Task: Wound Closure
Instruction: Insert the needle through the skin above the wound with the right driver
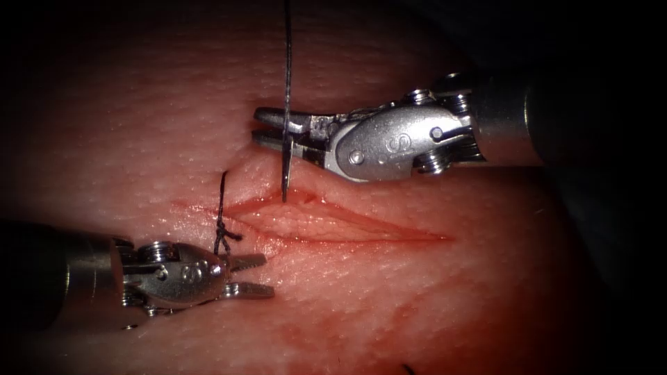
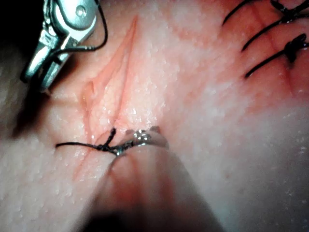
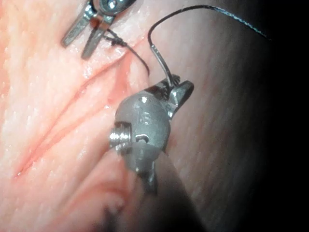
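Observation:
The cut runs across the tissue, its edges wet with red fluid. My right tool reaches in above the cut's left part, jaws parted at the curved needle. The needle hangs point down, its tip at the cut's far edge; whether it has entered I cannot tell. Thread rises from it. In the right wrist view the needle arches up out of the right tool. My left tool lies below the cut's left end, open and holding nothing, beside a knotted stitch.
The stitch's dark tail stands up across the cut's left end. In the left wrist view the knot sits by the left tool's tip, and several earlier knotted stitches cross the tissue farther off. A thread end lies near the front.

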`<state>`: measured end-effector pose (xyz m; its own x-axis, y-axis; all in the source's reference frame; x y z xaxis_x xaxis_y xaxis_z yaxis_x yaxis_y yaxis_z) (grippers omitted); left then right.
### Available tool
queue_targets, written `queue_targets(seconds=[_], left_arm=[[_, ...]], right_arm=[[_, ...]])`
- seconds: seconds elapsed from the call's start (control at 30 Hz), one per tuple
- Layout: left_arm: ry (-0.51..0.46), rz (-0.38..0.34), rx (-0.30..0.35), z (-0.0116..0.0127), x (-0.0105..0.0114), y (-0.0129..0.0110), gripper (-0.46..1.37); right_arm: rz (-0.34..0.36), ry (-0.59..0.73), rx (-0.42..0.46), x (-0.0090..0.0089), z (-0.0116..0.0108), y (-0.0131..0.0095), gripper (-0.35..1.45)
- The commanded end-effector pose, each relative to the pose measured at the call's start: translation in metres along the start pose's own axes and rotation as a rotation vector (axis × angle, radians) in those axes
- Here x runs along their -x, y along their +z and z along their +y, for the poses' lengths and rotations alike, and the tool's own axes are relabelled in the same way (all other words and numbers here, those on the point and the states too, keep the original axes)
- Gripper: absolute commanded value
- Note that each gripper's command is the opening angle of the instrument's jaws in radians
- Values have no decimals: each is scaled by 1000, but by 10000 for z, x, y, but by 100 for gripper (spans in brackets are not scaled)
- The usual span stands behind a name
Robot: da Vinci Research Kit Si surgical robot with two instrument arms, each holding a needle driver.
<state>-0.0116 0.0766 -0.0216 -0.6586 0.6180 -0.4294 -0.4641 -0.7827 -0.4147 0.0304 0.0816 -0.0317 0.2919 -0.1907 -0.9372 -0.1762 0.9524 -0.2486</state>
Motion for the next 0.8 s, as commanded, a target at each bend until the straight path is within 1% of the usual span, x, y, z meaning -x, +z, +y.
queue_targets(seconds=[0.03,0.17,0.27,0.4,0.43,0.47,0.6,0.67,0.8], left_arm=[[0,0,-1,1,0,-2,22],[0,0,-2,2,0,-3,21],[-1,2,-3,3,1,-3,21],[-2,2,-3,5,2,-5,20],[-8,1,-3,5,2,-5,20],[-8,1,-3,5,2,-5,20],[-7,1,-3,6,3,-7,20],[-7,1,-3,6,3,-7,20],[-7,1,-3,6,3,-7,20]], right_arm=[[1,15,8,2,0,2,-35],[8,90,33,6,9,4,-35],[-3,145,46,10,16,5,-35],[0,288,86,20,27,10,-35],[5,340,97,23,30,11,-35],[3,358,100,24,32,12,-35],[5,504,115,33,40,17,-35],[4,557,117,36,42,18,-35],[-23,653,102,40,40,22,-35]])
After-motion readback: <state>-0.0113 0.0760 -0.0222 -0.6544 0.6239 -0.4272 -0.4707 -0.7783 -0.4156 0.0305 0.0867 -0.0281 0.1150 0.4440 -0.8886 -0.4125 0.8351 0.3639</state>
